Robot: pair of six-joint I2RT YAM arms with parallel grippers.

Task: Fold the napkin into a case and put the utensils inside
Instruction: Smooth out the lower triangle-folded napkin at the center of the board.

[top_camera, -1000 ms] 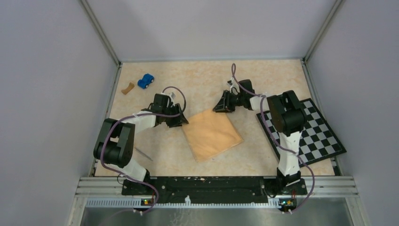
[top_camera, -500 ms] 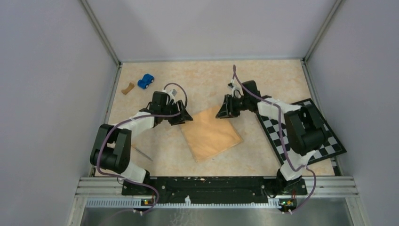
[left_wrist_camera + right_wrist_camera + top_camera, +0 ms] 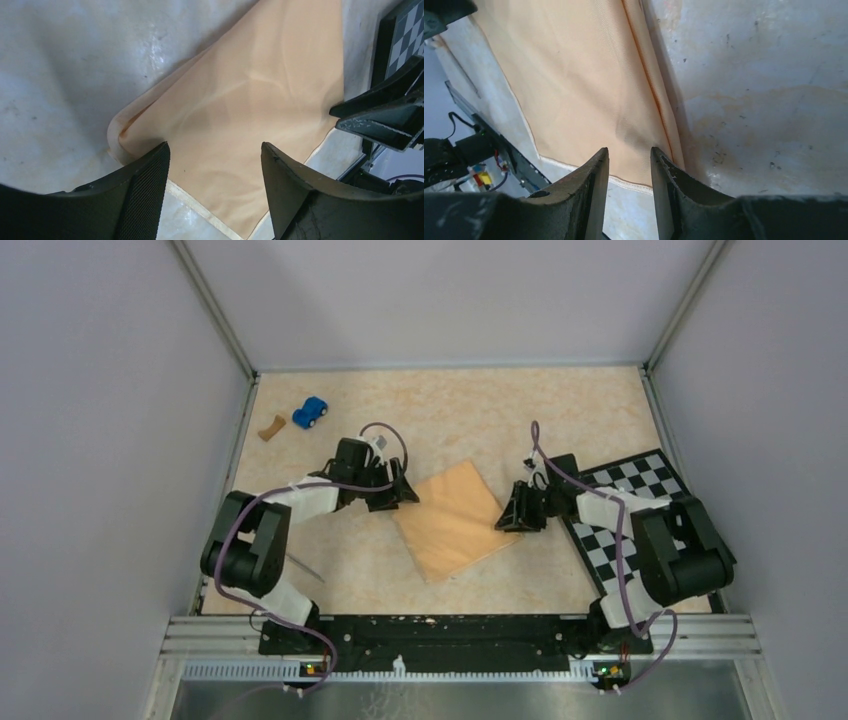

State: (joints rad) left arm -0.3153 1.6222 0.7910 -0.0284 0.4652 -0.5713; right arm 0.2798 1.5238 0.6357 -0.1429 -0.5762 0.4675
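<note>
The tan-orange napkin lies flat on the table as a folded, tilted square. My left gripper is at its upper left corner, jaws open and low over the cloth, with nothing between the fingers. My right gripper is at the napkin's right edge. Its jaws stand a narrow gap apart just short of the cloth's hemmed corner and hold nothing. One thin silvery utensil lies by the left arm's base. No other utensils are in view.
A black-and-white checkerboard lies at the right, partly under the right arm. A small blue toy car and a brown curved scrap sit at the far left. Grey walls enclose the table.
My right gripper has swung from the napkin's far corner back toward me to its right edge. The left jaws have opened wider and shifted slightly right. The napkin's far corner now shows.
</note>
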